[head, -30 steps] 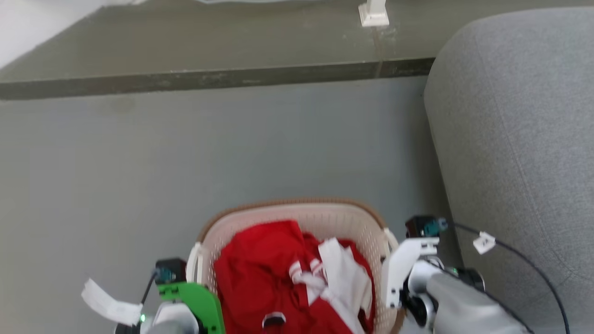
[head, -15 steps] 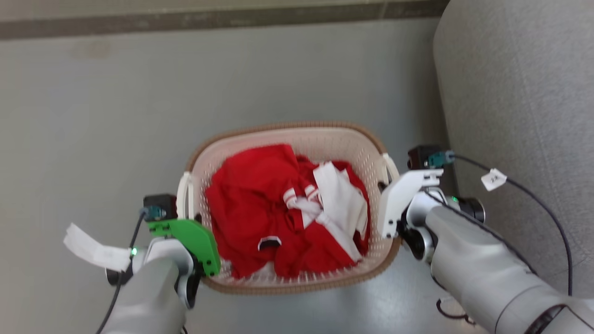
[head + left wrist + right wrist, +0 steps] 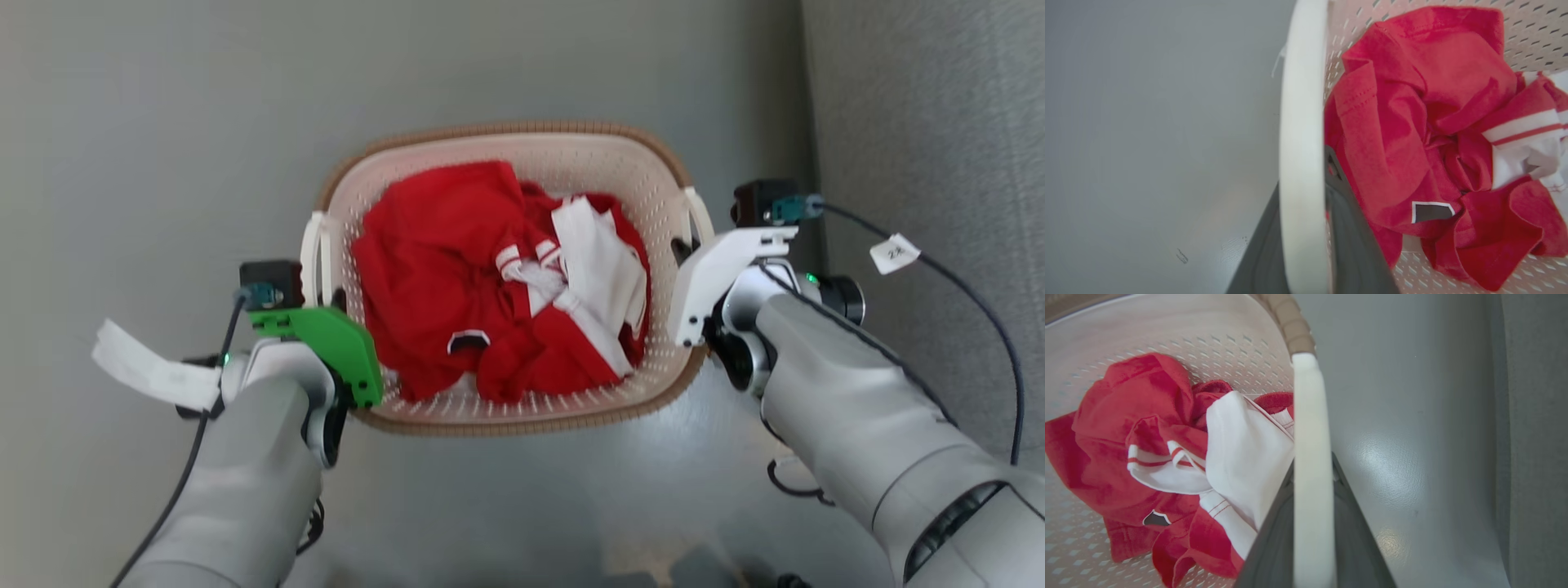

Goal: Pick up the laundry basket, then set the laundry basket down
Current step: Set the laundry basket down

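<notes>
Two pincers are clamping the laundry basket (image 3: 506, 131) at once, one on each of its white loop handles. The basket is sitting in the centre of the head view, over the grey floor (image 3: 163, 122), with its brown woven-look rim running round cream perforated walls. Whether its base is touching the floor I cannot tell.

Red clothes (image 3: 441, 245) are lying crumpled across the middle of the basket. A white garment (image 3: 596, 253) with red stripes is lying on them toward the right of the frame.

The left pincer (image 3: 1303, 171) is clenching its two dark fingers on the left handle (image 3: 313, 253). In the left wrist view the white bar is running straight up between the fingers, with one finger outside the basket and the other inside, next to the red clothes.

The right pincer (image 3: 1310, 469) is grasping the right handle (image 3: 698, 214) the same way, one finger on the clothes side and one on the floor side.

A green plate (image 3: 335, 343) is covering the left wrist and a white plate (image 3: 718, 269) the right.

A grey upholstered piece of furniture (image 3: 922, 122) is standing along the right edge of the head view, near the right arm.
</notes>
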You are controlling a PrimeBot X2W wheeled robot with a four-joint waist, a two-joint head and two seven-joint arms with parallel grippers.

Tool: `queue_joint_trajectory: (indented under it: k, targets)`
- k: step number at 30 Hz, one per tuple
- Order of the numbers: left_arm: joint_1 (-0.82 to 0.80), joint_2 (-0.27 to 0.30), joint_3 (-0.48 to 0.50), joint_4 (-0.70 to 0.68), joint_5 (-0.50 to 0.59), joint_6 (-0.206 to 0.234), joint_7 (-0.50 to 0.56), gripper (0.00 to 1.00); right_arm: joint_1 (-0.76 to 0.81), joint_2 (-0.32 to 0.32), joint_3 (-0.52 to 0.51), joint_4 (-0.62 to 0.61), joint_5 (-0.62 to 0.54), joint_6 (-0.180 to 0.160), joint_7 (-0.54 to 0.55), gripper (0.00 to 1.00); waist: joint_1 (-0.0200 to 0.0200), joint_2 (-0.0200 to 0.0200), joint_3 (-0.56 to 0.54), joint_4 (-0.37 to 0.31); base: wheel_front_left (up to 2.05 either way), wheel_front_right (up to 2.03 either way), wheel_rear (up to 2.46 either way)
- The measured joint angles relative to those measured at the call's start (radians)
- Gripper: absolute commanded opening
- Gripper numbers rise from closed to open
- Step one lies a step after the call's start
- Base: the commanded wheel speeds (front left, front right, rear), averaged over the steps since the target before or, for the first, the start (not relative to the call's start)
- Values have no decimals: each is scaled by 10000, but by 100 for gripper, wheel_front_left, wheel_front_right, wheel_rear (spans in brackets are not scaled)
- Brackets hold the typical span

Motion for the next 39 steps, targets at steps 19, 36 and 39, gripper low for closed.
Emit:
queue_joint_trajectory:
  k: [19,36,39]
  targets:
    - [-1692,27,56,-42,159,86,-414,0,-1639,-44,-205,290,-61,-2,-832,0,1,0,2511,27,0,0,0]
    - [-2022,19,-25,33,224,86,-754,0,-1998,-17,-84,506,-92,13,-1271,0,1,0,3429,156,0,0,0]
    - [-2168,25,-38,56,240,86,-794,0,-2127,-21,-82,537,-92,13,-1306,0,0,0,3581,153,0,0,0]
